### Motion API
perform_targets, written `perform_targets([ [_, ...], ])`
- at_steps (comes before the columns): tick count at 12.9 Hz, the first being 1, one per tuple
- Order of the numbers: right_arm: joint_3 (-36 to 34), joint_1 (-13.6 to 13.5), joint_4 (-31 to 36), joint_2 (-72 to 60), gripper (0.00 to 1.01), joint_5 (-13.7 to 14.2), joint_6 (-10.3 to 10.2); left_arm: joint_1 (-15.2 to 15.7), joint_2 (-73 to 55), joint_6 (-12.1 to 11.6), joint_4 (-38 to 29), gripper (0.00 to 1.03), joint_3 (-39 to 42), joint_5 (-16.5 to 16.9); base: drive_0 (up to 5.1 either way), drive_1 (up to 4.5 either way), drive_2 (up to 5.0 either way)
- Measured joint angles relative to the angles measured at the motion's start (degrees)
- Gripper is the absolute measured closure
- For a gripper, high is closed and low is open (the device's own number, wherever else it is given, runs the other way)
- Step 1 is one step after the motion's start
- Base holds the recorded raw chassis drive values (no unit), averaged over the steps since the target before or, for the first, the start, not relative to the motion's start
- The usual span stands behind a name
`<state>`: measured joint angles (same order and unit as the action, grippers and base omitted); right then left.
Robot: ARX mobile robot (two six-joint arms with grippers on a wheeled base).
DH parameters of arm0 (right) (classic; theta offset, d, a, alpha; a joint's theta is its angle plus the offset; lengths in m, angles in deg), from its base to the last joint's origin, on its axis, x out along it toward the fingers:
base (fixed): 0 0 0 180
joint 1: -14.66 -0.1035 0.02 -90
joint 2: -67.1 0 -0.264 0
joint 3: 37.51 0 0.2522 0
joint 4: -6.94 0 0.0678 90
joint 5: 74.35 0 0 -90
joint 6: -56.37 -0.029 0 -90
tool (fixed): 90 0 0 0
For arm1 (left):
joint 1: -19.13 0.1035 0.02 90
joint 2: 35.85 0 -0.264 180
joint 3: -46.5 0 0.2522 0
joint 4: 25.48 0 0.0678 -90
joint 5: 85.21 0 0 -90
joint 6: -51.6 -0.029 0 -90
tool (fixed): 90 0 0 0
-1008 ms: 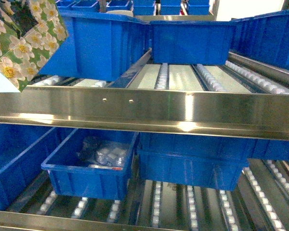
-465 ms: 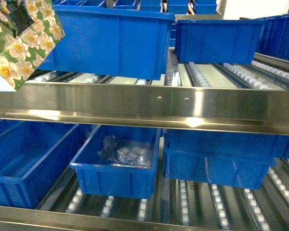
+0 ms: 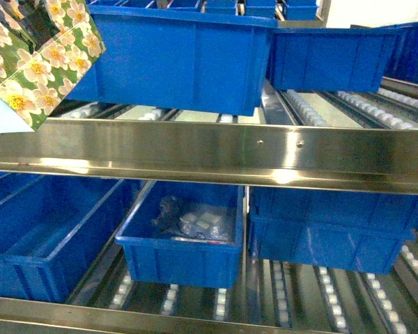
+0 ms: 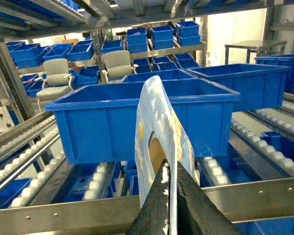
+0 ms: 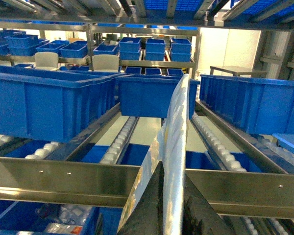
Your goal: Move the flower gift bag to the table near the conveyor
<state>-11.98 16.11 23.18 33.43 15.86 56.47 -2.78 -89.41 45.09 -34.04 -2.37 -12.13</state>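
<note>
Landmark: front steel rail point(image 3: 209, 149) of the conveyor point(image 3: 313, 111).

- Far left, above the rail: flower gift bag point(image 3: 38, 62) hung tilted in the air, daisy face toward the head camera, its lower corner dipping just over the rail's top edge. It touched neither rollers nor bins.
- Left gripper point(image 4: 169, 193): fingers pinched narrow on the bag's edge beside the handle hole, with the paper upright between them.
- Centre, above the rail: large blue bin point(image 3: 174, 59). Below the rail: small blue bin point(image 3: 188, 243) with wrapped packets in it. Over the last second both had slid steadily rightward in the head view, while the bag kept its place at upper left. I read that as the base travelling or turning left along the rack, carrying the bag with it.
- Right gripper point(image 5: 172, 205): closed on a second paper bag point(image 5: 175, 137), seen edge-on and standing above the rail in the wrist view. It was not in the head view.

No white table showed in any view. I judged the task to be mid-transport, with the placement not yet begun.
</note>
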Motion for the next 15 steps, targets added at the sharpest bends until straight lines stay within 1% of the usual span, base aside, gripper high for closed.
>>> perform_targets([
  [15, -0.02, 0.00, 0.00, -0.04, 0.98, 0.00, 0.00, 0.00, -0.07, 0.00, 0.04, 1.01, 0.00, -0.02, -5.0, 2.46, 2.5],
])
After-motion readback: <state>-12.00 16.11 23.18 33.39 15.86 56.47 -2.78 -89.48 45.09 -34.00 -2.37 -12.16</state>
